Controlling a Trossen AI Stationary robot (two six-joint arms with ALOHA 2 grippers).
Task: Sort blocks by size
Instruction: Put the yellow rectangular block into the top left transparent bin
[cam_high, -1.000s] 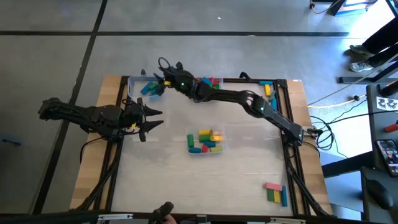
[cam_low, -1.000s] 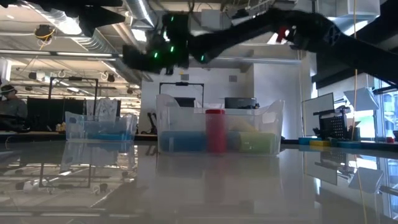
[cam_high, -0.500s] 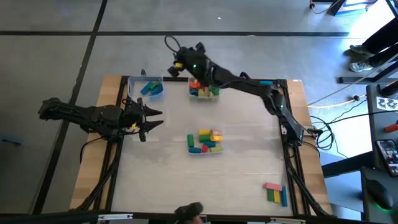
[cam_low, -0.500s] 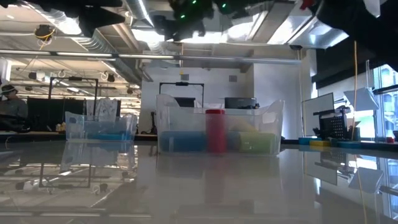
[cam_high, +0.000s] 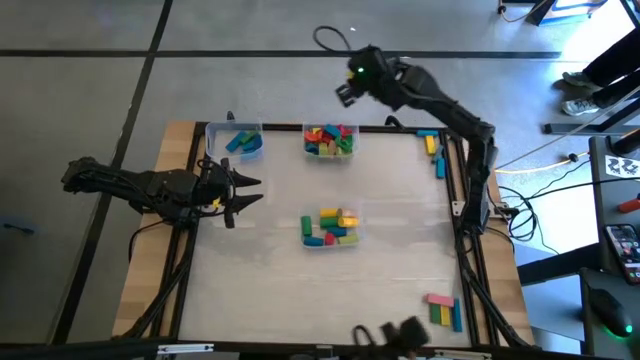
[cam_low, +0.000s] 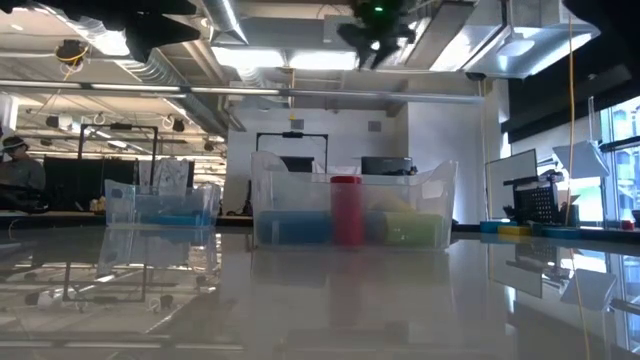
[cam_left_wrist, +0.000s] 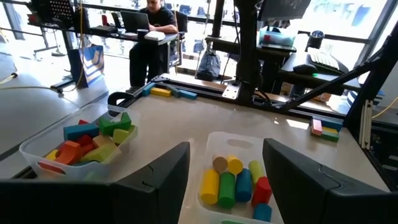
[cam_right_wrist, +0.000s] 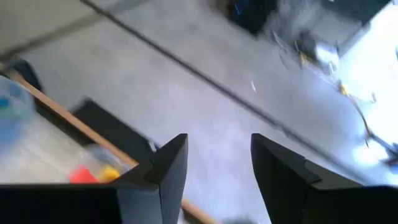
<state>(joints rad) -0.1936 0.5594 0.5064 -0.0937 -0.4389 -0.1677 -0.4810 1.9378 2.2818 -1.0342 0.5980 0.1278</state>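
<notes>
Blocks fill three clear tubs: blue ones and a green one in the far-left tub (cam_high: 240, 142), mixed colours in the far-middle tub (cam_high: 328, 140), and short rounded ones in the centre tub (cam_high: 330, 228). My left gripper (cam_high: 255, 190) waits open at the table's left side, pointing at the centre tub (cam_left_wrist: 233, 180). My right gripper (cam_high: 345, 90) hangs high beyond the table's far edge, open and with nothing between its fingers (cam_right_wrist: 217, 168). The low view shows it at the top (cam_low: 375, 25), well above the tubs.
Loose blocks lie by the far right rail (cam_high: 432, 143) and in a small group at the near right corner (cam_high: 442, 308). The wooden table is framed by dark rails (cam_high: 462, 200). A person sits at a desk (cam_left_wrist: 152, 18) in the room beyond.
My right gripper has risen from just over the far-left tub and swung toward the table's right and far edge, ending beyond the far edge. It has tipped down from a shallow slant to a steeper one.
</notes>
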